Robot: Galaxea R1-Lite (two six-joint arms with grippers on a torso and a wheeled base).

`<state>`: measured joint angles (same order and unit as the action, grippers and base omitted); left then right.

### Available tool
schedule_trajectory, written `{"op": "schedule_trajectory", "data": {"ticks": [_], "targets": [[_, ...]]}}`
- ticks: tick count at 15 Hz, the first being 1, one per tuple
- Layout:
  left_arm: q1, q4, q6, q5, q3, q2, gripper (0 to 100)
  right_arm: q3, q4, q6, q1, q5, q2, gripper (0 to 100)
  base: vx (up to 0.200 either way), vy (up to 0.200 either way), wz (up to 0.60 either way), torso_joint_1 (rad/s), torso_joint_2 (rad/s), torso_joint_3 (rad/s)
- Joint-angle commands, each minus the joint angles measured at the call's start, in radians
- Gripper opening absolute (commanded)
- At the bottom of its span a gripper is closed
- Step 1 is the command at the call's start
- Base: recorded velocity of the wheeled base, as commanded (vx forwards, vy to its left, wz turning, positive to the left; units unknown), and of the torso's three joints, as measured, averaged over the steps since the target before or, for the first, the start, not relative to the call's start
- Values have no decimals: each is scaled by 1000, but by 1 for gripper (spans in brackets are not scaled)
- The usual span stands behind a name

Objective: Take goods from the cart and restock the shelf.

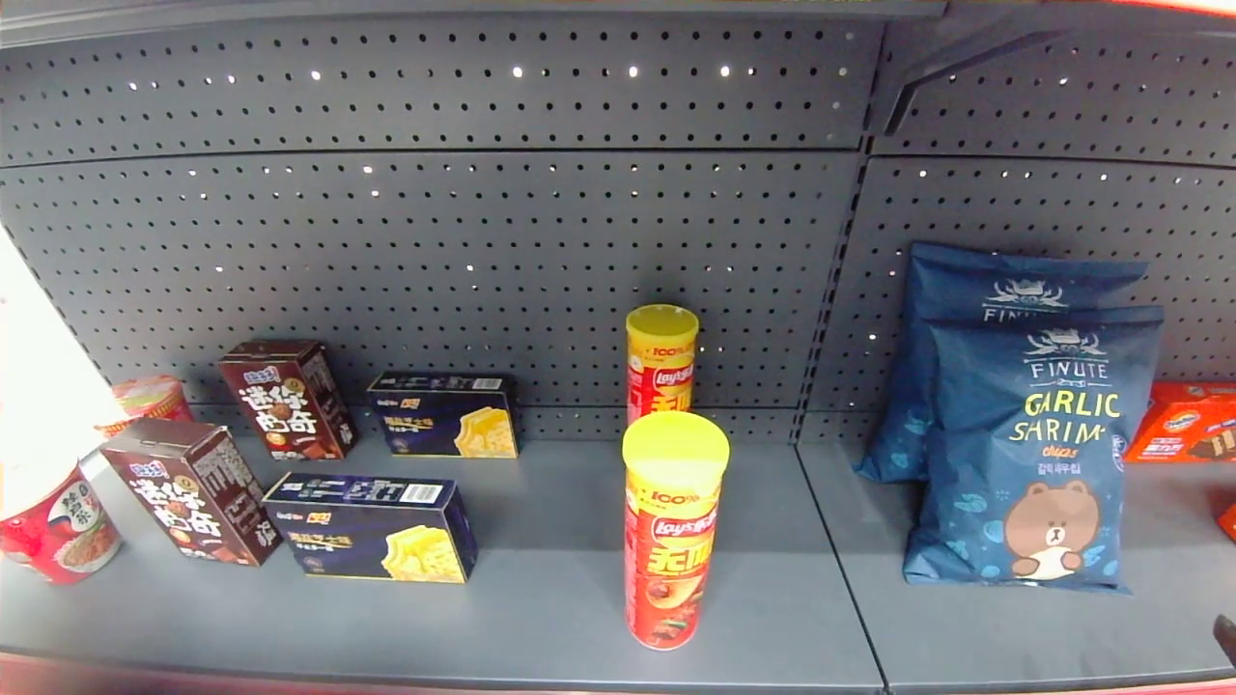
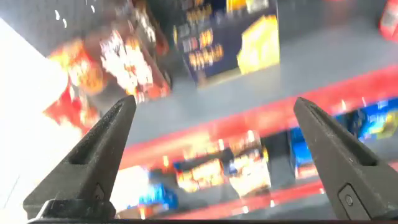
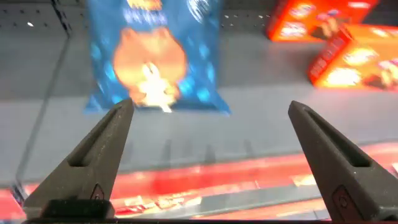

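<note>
Head view shows a yellow-lidded red chip tube (image 1: 673, 541) upright on the grey metal shelf (image 1: 541, 608), left gripper (image 2: 214, 100) and right gripper (image 3: 211, 104) both spread and empty, so a cart pickup seems next.

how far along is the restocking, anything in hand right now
Done: the shelf holds goods in rows, among them a front chip can, a rear chip can and blue snack bags. In hand: nothing; left end effector and right end effector are open and empty. Left: bare shelf between the rows suggests more stock could go in.
</note>
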<state>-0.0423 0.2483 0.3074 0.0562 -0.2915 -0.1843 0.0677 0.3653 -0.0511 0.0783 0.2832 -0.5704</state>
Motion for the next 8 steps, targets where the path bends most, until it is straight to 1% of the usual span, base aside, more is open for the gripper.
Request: {"op": "schedule_trajectory", "data": {"ticks": [1,2,3,4,5,6,7,8], "targets": [[38,49,-1,51,48,167,100,-51,-177,-16,6,-6,362,100,0,0,0,0,0,0],[38,34,-4,83,101,184,100,-52,-272,-18,14,-29,463,100,0,0,0,0,0,0],[38,2,-8,99,141,184,100,-49,-301,-9,14,-61,480,100,0,0,0,0,0,0],[38,-27,-14,103,164,184,100,-52,-281,-9,14,-67,478,100,0,0,0,0,0,0],[38,-135,-54,140,218,184,100,-58,-267,-26,14,-88,478,100,0,0,0,0,0,0],[38,-178,-120,160,239,184,100,-63,-278,-30,14,-134,478,100,0,0,0,0,0,0],[38,-181,-139,163,241,184,100,-63,-282,-30,14,-145,478,100,0,0,0,0,0,0],[38,-182,-188,171,242,184,100,-63,-302,-39,14,-185,478,100,0,0,0,0,0,0]]}}
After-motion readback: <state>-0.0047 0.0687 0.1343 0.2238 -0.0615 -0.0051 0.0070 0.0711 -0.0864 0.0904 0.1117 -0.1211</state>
